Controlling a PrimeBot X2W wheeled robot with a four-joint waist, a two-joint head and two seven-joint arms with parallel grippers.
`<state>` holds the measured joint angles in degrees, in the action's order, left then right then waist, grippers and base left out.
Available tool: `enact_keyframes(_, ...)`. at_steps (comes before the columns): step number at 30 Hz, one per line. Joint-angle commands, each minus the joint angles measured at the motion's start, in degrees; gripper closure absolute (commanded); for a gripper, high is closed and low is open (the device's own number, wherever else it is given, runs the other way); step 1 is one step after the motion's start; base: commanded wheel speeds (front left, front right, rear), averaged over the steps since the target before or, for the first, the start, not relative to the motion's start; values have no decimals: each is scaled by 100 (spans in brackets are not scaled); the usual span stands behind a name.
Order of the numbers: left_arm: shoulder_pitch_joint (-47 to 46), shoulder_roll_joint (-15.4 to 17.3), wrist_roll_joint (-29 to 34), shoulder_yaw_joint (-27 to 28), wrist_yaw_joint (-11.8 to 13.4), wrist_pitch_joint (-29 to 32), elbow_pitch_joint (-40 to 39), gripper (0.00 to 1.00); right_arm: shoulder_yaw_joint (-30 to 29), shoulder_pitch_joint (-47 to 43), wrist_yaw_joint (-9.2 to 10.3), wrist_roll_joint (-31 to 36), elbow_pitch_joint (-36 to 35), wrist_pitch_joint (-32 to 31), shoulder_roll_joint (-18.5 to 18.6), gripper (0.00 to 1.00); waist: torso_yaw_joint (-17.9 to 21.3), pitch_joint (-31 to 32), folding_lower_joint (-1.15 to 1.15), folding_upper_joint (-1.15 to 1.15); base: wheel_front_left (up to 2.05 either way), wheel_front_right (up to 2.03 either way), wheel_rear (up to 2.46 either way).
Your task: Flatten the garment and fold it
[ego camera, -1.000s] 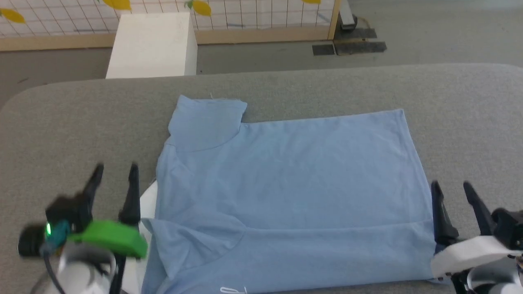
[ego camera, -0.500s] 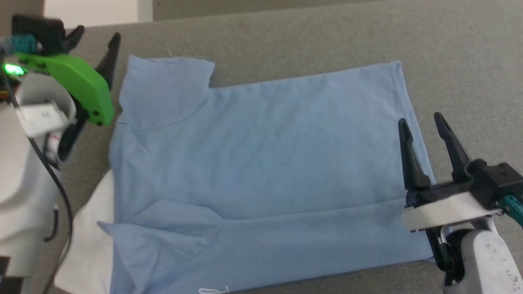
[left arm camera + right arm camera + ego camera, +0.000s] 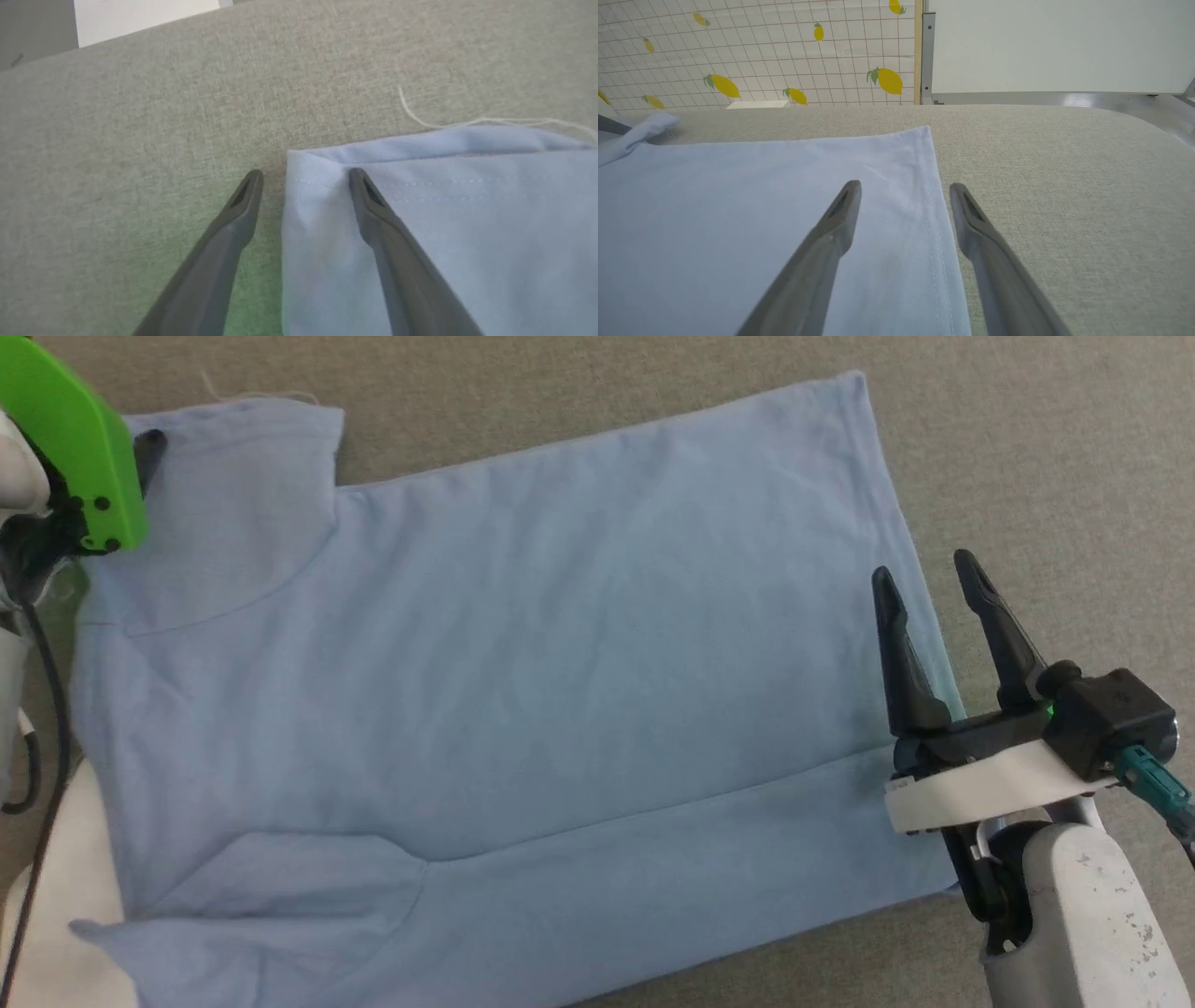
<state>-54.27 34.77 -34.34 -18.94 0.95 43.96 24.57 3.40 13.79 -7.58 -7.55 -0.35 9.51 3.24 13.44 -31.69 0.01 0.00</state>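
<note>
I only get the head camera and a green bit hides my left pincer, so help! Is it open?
Observer: Yes, open. The left wrist view shows the left pincer straddling the garment's sleeve corner.
Operator: Are both fingers on the shirt?
Observer: No. One finger is over fabric, the other over the bare grey table.
Operator: What's past the table?
Observer: The right wrist view shows a grid fence with yellow lemons.

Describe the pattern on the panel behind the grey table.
White panel with thin grid lines and yellow lemons; best in the right wrist view.
</note>
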Motion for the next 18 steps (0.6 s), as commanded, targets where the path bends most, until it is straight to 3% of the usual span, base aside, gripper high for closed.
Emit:
enact_keyframes(1,-19,114,8,0,157,201,5,0,12,117,9,0,26,2,-16,0,184,-211,-1,0,0,0,0)
enact_keyframes(2,15,151,15,-1,274,368,-29,0,16,144,9,10,41,-5,-19,0,186,-223,-1,0,0,0,0)
enact_keyframes(3,66,179,5,-9,364,539,-70,6,21,173,9,18,54,-18,-21,0,184,-230,-1,0,0,0,0)
enact_keyframes(4,108,193,-18,-12,415,661,-119,54,28,199,9,20,61,-31,-22,0,180,-235,-1,0,0,0,0)
enact_keyframes(6,203,188,-108,17,488,807,-287,100,52,288,9,41,62,-60,-22,0,160,-247,-1,0,0,0,0)
enact_keyframes(12,418,191,-255,24,553,1000,-706,100,-69,1044,9,195,222,-587,17,0,44,-254,-1,0,0,0,0)
enact_keyframes(18,412,130,-273,-24,513,926,-911,100,-362,2458,9,167,1006,-2282,14,0,-117,-243,-1,0,0,0,0)
